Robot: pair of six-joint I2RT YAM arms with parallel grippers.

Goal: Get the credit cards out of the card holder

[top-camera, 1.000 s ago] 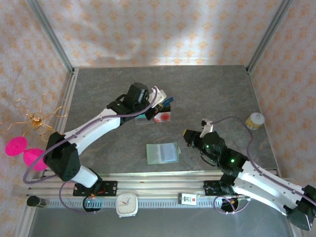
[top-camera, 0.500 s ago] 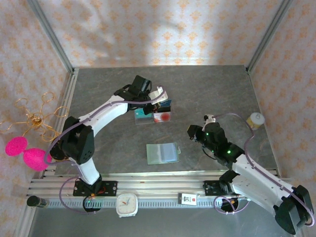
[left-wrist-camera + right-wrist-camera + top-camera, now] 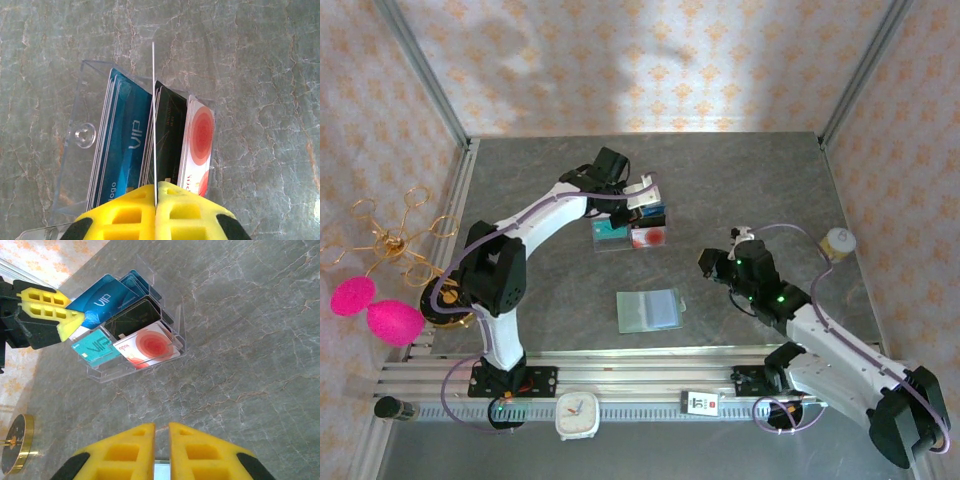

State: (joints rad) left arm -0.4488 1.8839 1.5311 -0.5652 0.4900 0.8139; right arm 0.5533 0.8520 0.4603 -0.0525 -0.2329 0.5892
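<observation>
Sage-green and flat, the card holder [image 3: 648, 309] lies alone near the middle of the grey stone-look table [image 3: 760, 180]. It is too small in the top view to tell whether any cards sit inside it.

At 12 o'clock from it stands a clear acrylic stand [image 3: 620, 245], and the left gripper [image 3: 642, 205] hangs over that. Its yellow fingers [image 3: 130, 210] are pressed fully together on a blue credit card [image 3: 97, 305] marked VIP. The left wrist camera sees this card edge-on as a thin pale line [image 3: 153, 110]. The line runs over the divide between the blue VIP cards [image 3: 125, 145] and the black card [image 3: 170, 130]. Whether it touches the stand I cannot tell. A red-and-white card [image 3: 200, 140] fills the compartment at 6 o'clock of the black one. A teal card [image 3: 95, 350] sits in the row in front.

The right gripper [image 3: 708, 264] hovers over bare table at 2 o'clock from the card holder. Its fingers [image 3: 120, 450] are all but closed, with only a narrow slit between them, and it has hold of nothing.

A small jar [image 3: 836, 243] stands at the table's 3 o'clock edge.
</observation>
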